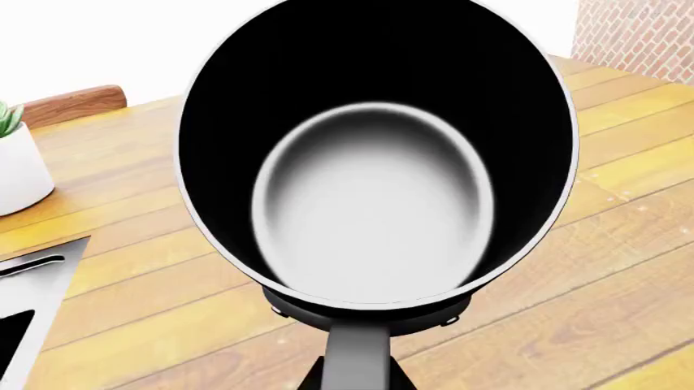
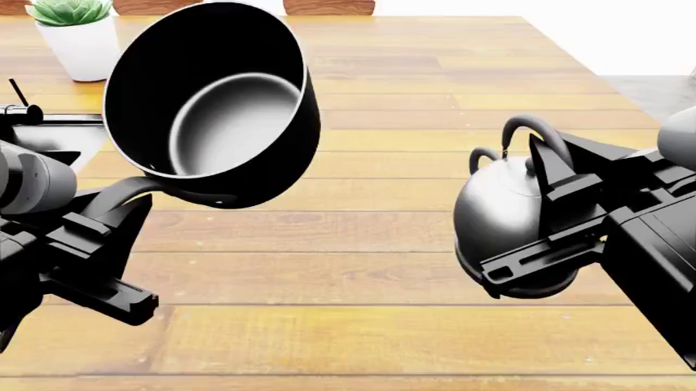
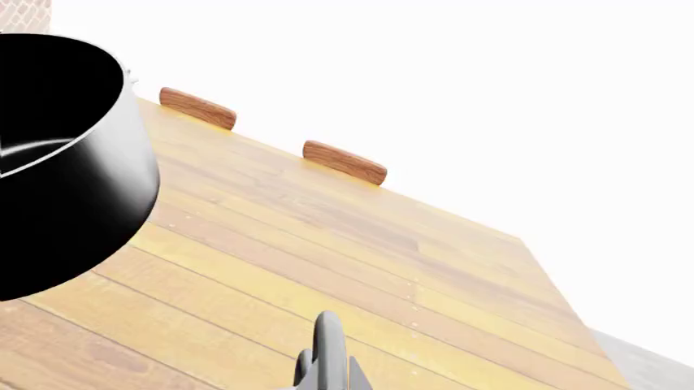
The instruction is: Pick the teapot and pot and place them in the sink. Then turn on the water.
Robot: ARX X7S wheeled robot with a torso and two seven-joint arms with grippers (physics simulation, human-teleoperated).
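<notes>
The black pot (image 2: 218, 106) hangs tilted above the wooden table, its grey inside facing the head camera. My left gripper (image 2: 109, 213) is shut on its long handle (image 1: 358, 357). In the left wrist view the pot (image 1: 379, 154) fills most of the picture. The shiny dark-grey teapot (image 2: 506, 224) hangs at the right, with my right gripper (image 2: 547, 175) shut on its arched loop handle (image 3: 328, 345). Only the steel rim of the sink (image 2: 77, 142) shows at the far left, with part of the black faucet (image 2: 22, 106). No water shows.
A white plant pot (image 2: 78, 42) with a green succulent stands at the table's back left, beside the sink rim (image 1: 38, 280). Two wooden chair backs (image 3: 197, 107) (image 3: 344, 161) line the far edge. A brick wall (image 1: 639, 32) lies beyond the table.
</notes>
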